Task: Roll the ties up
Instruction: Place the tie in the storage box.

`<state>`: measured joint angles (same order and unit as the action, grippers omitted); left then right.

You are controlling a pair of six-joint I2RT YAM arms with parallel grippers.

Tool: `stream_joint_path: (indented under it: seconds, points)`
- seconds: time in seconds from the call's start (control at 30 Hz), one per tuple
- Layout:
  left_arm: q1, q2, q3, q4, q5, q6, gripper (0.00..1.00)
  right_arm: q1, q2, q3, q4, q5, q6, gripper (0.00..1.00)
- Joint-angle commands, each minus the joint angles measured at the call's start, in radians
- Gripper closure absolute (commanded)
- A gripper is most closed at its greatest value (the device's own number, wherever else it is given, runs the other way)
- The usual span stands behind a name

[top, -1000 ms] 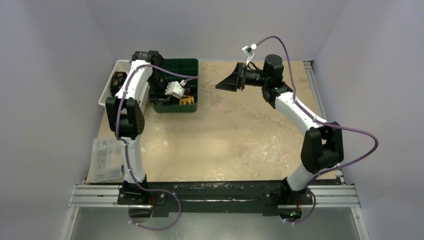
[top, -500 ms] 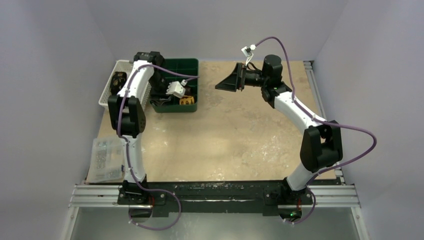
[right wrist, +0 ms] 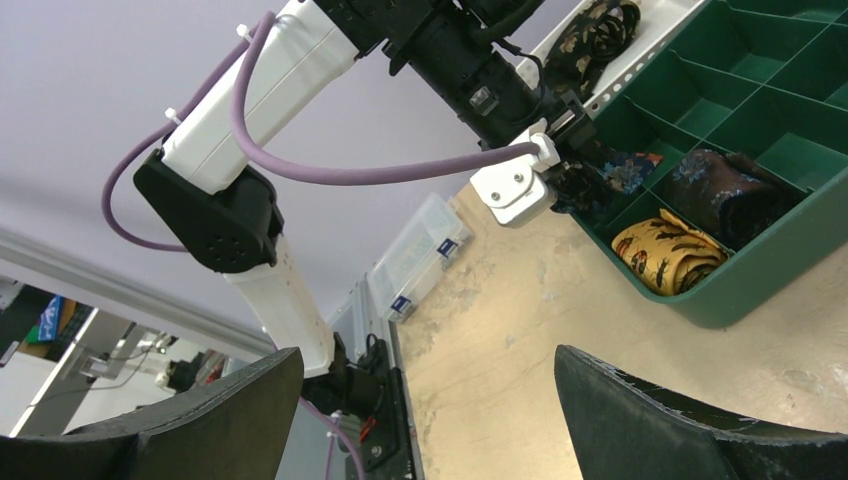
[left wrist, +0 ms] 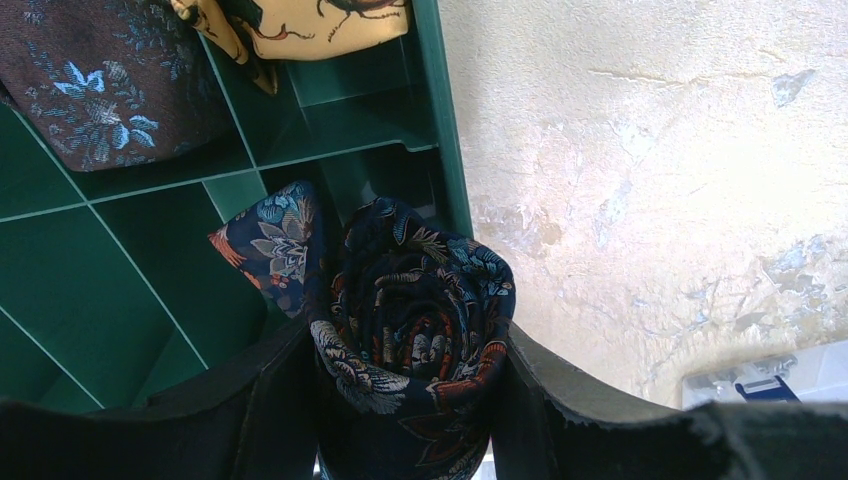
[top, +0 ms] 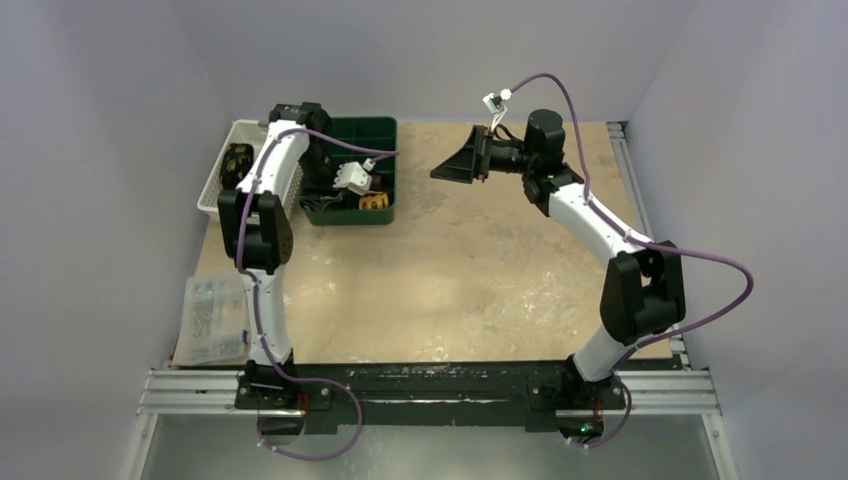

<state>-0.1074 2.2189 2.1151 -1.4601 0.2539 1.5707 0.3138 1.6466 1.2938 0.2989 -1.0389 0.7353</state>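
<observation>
My left gripper is shut on a rolled dark navy tie with a multicoloured print. It holds the roll over a compartment at the front edge of the green divided tray. A loose end of the tie sticks out towards the back. A yellow tie and a brown tie lie rolled in other compartments. In the top view the left gripper is over the tray. My right gripper is open and empty, raised above the table's back middle.
A white basket left of the tray holds a black-and-gold tie. A clear plastic box lies at the table's left front. Purple cables run along both arms. Walls close in the left, back and right.
The left arm has shifted very slightly over the tray. The right arm has not moved.
</observation>
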Motion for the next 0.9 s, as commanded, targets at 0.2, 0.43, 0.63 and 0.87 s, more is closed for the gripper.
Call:
stream_joint_path:
  seconds: [0.2, 0.43, 0.63, 0.87]
  points:
    - [-0.002, 0.047, 0.009, 0.137, -0.007, 0.089, 1.0, -0.002, -0.022, 0.023, 0.025, 0.007, 0.003, 0.01]
    - [0.001, 0.074, 0.08, 0.111, 0.002, 0.117, 1.0, -0.003, -0.026, 0.02, 0.026, 0.007, 0.003, 0.01]
    - [0.003, 0.084, 0.067, 0.077, -0.006, 0.118, 1.0, -0.002, -0.022, 0.022, 0.027, -0.002, 0.002, 0.01]
    - [0.003, 0.035, -0.027, 0.089, -0.009, 0.108, 1.0, -0.003, -0.015, 0.025, 0.025, -0.005, 0.001, 0.01]
